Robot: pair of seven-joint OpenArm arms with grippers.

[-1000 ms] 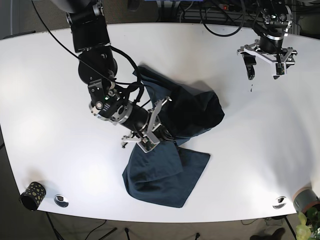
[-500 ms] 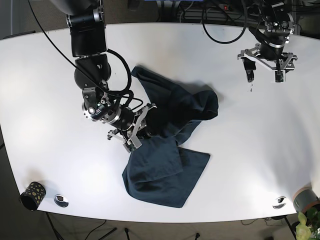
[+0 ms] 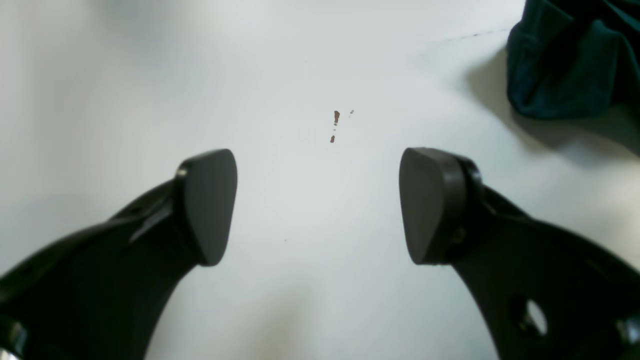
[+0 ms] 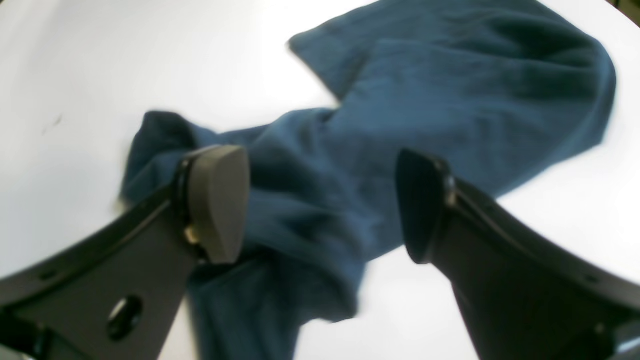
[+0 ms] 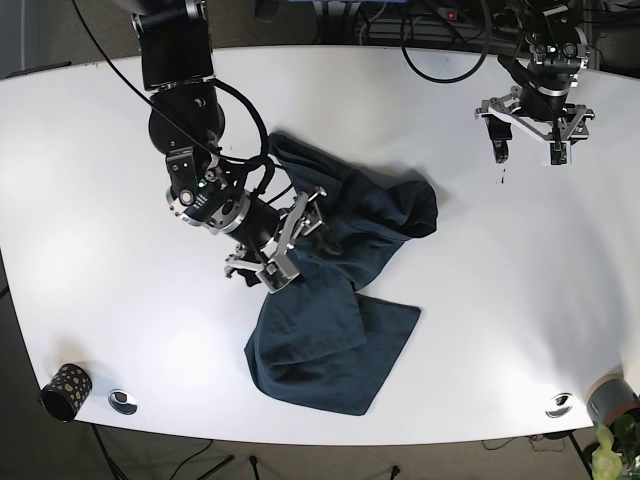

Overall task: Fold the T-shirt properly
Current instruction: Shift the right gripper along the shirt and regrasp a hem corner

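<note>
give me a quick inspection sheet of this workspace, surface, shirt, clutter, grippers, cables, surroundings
surface: white table, small reddish specks near the left gripper
job's things: dark blue T-shirt, crumpled and unfolded at table centre
clutter: dotted cup at the near-left corner; two round metal fittings by the near edge
grippers: left gripper open over bare table, apart from the shirt; right gripper open above the shirt, holding nothing
cables: black cables at the far edge and along the right arm
surroundings: plant at the near-right corner

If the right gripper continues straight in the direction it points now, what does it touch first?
Most likely the T-shirt: dark blue cloth fills the space ahead of the open right gripper. How far off is unclear.
</note>
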